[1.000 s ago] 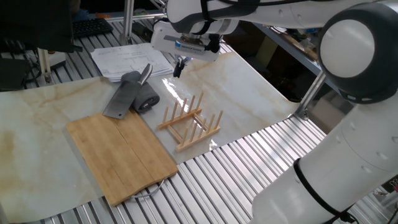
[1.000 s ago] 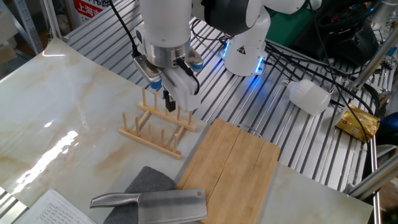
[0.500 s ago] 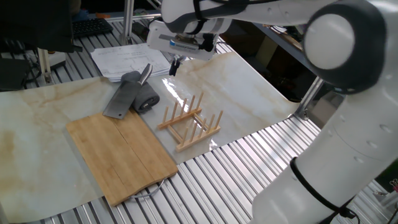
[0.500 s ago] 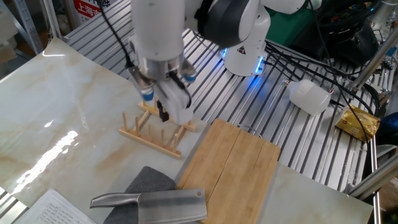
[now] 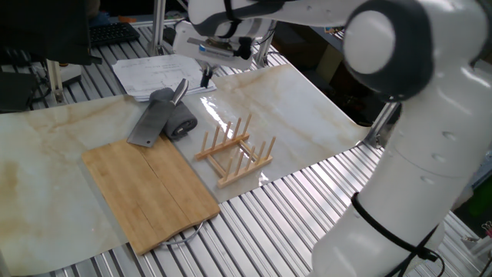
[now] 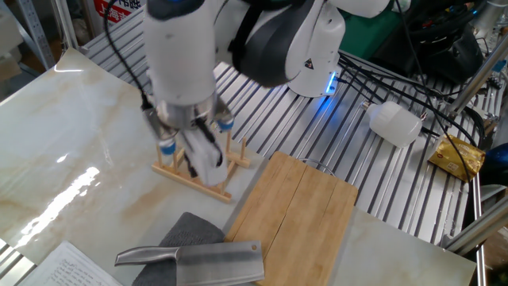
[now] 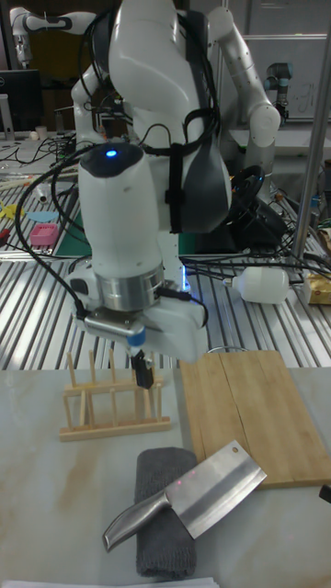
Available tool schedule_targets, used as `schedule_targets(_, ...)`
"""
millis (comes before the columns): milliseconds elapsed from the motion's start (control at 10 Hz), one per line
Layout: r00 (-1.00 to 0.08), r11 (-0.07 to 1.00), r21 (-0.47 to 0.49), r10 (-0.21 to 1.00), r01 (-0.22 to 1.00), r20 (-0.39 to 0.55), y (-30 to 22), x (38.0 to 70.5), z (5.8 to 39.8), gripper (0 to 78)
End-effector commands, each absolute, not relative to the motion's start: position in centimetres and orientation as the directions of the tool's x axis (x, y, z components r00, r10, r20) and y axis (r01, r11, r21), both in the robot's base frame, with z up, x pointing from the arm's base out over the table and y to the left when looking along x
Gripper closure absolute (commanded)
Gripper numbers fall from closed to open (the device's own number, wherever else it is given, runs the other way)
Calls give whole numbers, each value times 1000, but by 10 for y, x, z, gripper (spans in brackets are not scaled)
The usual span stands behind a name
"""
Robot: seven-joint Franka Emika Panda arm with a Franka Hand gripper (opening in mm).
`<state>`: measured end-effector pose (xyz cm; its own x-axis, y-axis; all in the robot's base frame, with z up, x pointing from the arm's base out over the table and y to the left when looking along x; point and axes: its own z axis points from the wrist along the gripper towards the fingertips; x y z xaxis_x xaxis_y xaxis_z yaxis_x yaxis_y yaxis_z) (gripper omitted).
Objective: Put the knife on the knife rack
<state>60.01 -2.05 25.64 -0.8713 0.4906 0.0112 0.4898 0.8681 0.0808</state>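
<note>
- Your gripper (image 7: 142, 377) hangs in the air, left of centre in the tall fixed view, above the marble-patterned worktop (image 5: 307, 108) and holding nothing.
- The jaws are shut, but the dark fingertips are small in every view.
- The knife (image 7: 195, 497) lies flat at the bottom centre of the tall fixed view, its broad blade resting partly on the dark grey rolled cloth (image 7: 164, 528) (the handle points towards the lower left there).
- In one fixed view the knife (image 5: 156, 115) sits in the upper left, with its blade tip reaching the far edge of the bamboo cutting board (image 5: 150, 192).
- The knife rack (image 5: 236, 152) stands upright at the centre of that view, just beside the board's right edge and apart from the knife, with nothing between its pegs.
- In the other fixed view the arm's wrist hides part of the rack (image 6: 194, 176).
- A stack of papers (image 5: 157, 75) lies at the top left, behind the knife.
- A white light bulb lies on its side on the metal slats at the right of the tall view.
</note>
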Motion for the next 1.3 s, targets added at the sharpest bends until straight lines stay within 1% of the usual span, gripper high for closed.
schedule_targets(100,-852,849,88,523,521,5,-13,627,244,776)
schedule_targets(700,-845,841,107,534,530,-10,-19,661,217,776)
schedule_targets(1300,-833,829,128,552,544,-35,-15,672,192,776)
